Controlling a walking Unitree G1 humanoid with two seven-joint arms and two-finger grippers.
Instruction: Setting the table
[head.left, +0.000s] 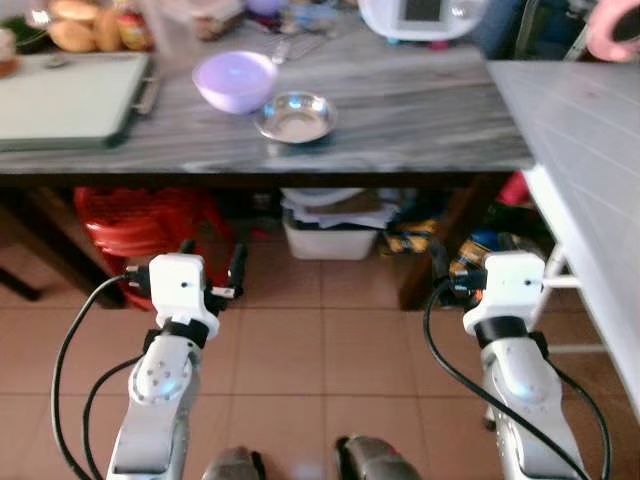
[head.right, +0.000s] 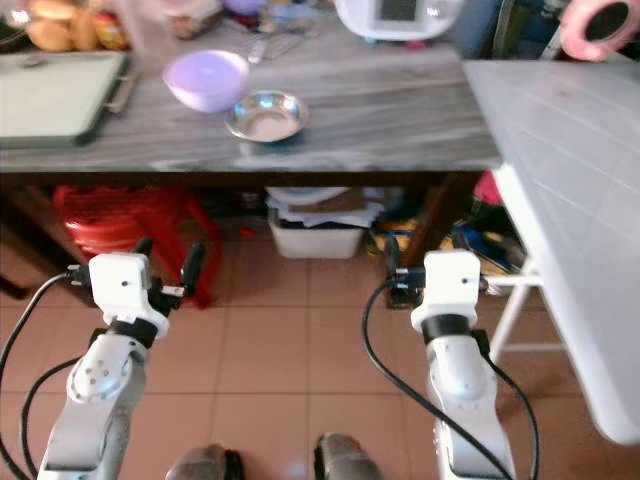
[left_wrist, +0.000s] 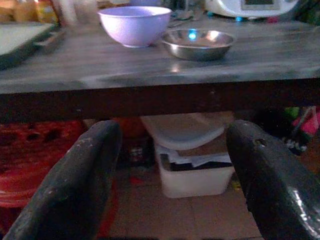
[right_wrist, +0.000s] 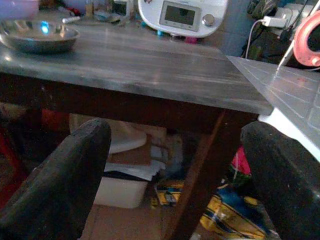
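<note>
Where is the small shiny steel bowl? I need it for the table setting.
In the left eye view, the small steel bowl sits on the grey wooden table, just right of the lilac plastic bowl, ahead of the left gripper.

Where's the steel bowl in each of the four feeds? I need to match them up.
Left eye view: steel bowl on the grey table, upper centre.
Right eye view: upper centre-left.
Left wrist view: on the tabletop above the open fingers.
Right wrist view: cut by the upper-left edge.
Shared landmark: the lilac bowl just beside it.
</note>
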